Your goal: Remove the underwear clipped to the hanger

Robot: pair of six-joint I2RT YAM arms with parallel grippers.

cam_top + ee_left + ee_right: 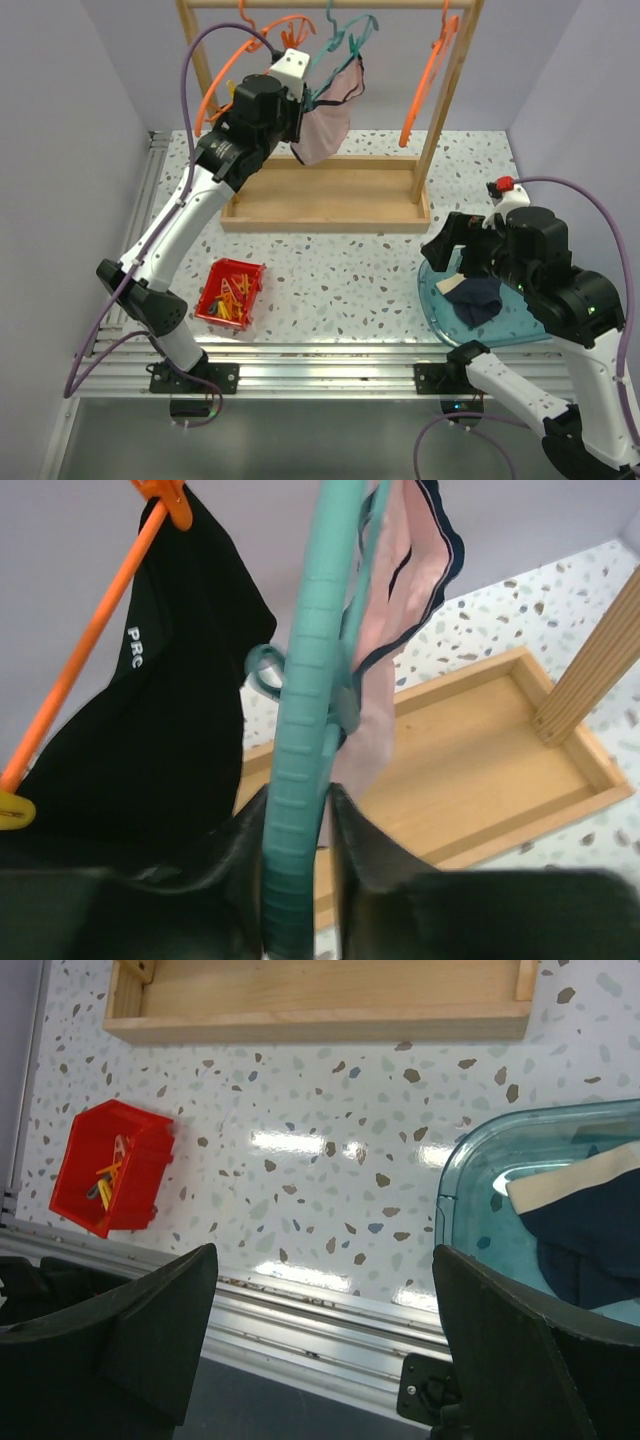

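Observation:
The dusty pink brief with dark trim [330, 125] hangs from a teal hanger [335, 45] on the wooden rack; it also shows in the left wrist view [400, 590]. My left gripper [298, 118] is shut on the teal hanger's ribbed arm [305, 730], its jaws pressed on both sides. A black brief [150, 730] hangs on an orange hanger [95, 640] just left of it. The navy brief with beige lining [472, 298] lies in the blue tray [440, 310]; it also shows in the right wrist view [590, 1230]. My right gripper [455, 262] is open and empty above the tray's left edge.
The wooden rack [325, 205] stands at the back with its base tray and posts. More orange hangers [425, 85] hang on its rail. A red bin [231, 292] with clips sits front left. The aluminium rail [320, 355] runs along the table's near edge.

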